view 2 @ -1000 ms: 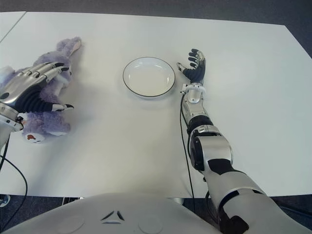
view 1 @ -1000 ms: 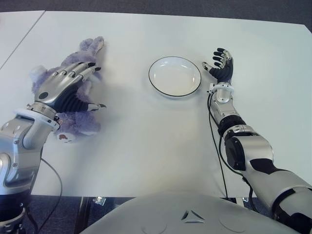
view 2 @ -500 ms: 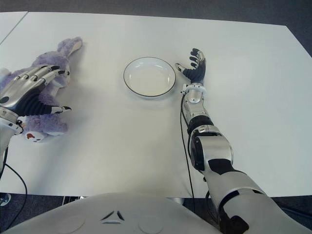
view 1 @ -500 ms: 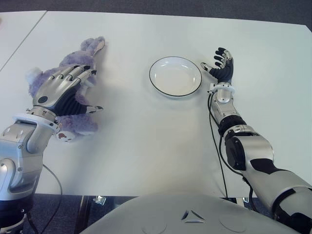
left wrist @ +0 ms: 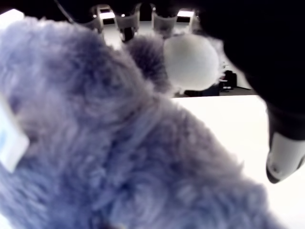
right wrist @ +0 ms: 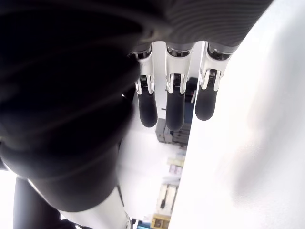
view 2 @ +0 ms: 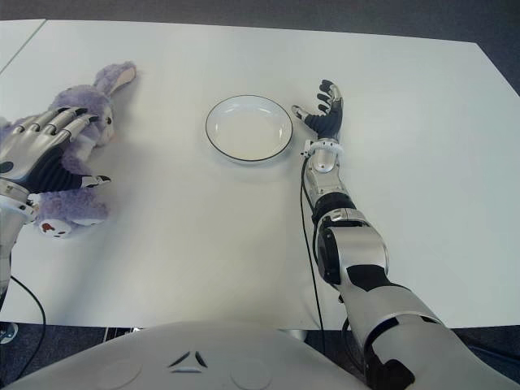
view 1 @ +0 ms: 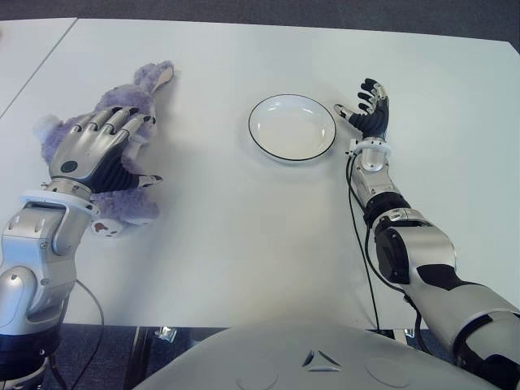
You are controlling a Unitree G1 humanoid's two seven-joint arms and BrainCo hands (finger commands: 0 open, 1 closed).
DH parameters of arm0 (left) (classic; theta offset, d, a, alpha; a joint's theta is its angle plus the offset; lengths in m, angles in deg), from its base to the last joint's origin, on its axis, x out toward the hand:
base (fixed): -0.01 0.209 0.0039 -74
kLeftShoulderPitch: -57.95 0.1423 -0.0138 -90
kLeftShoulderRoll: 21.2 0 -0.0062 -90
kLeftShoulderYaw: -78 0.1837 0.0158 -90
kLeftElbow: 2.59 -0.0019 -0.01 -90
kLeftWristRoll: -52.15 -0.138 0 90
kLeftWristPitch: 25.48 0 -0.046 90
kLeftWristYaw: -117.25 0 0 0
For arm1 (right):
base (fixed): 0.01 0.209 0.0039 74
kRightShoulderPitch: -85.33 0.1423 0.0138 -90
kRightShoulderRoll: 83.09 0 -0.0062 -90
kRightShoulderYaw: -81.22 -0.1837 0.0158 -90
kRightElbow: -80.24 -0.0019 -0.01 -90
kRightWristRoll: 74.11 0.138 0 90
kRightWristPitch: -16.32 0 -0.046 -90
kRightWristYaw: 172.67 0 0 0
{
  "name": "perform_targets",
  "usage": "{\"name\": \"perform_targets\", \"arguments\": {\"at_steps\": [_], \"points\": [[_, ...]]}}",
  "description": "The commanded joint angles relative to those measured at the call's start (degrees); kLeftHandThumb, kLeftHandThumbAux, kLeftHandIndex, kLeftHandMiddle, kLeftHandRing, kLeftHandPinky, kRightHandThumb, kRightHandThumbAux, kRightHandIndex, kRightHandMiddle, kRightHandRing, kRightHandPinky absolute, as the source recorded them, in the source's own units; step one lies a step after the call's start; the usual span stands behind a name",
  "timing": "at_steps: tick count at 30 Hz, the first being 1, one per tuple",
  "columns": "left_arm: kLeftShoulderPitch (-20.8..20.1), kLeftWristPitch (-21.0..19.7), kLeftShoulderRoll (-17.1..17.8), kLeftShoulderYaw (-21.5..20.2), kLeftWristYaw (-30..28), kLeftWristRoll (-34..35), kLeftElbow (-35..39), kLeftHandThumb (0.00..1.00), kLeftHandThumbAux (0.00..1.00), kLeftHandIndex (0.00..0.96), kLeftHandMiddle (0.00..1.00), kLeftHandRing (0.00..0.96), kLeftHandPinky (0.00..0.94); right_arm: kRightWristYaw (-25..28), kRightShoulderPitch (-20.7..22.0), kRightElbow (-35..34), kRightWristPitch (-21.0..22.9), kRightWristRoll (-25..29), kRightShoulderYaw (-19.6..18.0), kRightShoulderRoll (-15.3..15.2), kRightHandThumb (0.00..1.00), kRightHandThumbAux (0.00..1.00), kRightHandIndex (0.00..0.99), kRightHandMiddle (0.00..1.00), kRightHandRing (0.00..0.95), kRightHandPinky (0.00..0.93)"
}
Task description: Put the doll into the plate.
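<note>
Left hand (view 1: 93,154): palm down over the doll (view 1: 122,199), fingers extended (grip cannot tell).
Right hand (view 1: 370,110): released, beside plate (view 1: 292,127).

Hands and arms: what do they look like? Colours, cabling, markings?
Left hand: silver metal back and fingers, black ribbed palm section, dark fingertips, white wrist ring, silver-grey forearm. Right hand: black fingers with silver joints, white wrist ring, silver forearm, grey and black upper arm. A thin black cable runs beside the right arm. No markings visible.
</note>
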Motion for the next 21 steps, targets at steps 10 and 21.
{"name": "perform_targets", "arguments": {"at_steps": [10, 21], "points": [[1.82, -2.00, -1.62, 2.91, 3.48, -17.03, -0.85, 0.000, 0.551, 0.007, 0.000, 0.000, 0.000, 0.34, -17.66, 10.11, 3.88, -0.89, -0.22, 2.73, 0.194, 0.952, 0.168, 0.206, 0.205, 0.223], [-0.11, -1.75, -1.68, 3.18, 6.64, -22.31, -1.76, 0.000, 0.530, 0.000, 0.000, 0.000, 0.000, 0.52, -17.57, 10.16, 3.96, -0.99, -0.13, 2.65, 0.205, 0.953, 0.170, 0.205, 0.207, 0.225]]}}
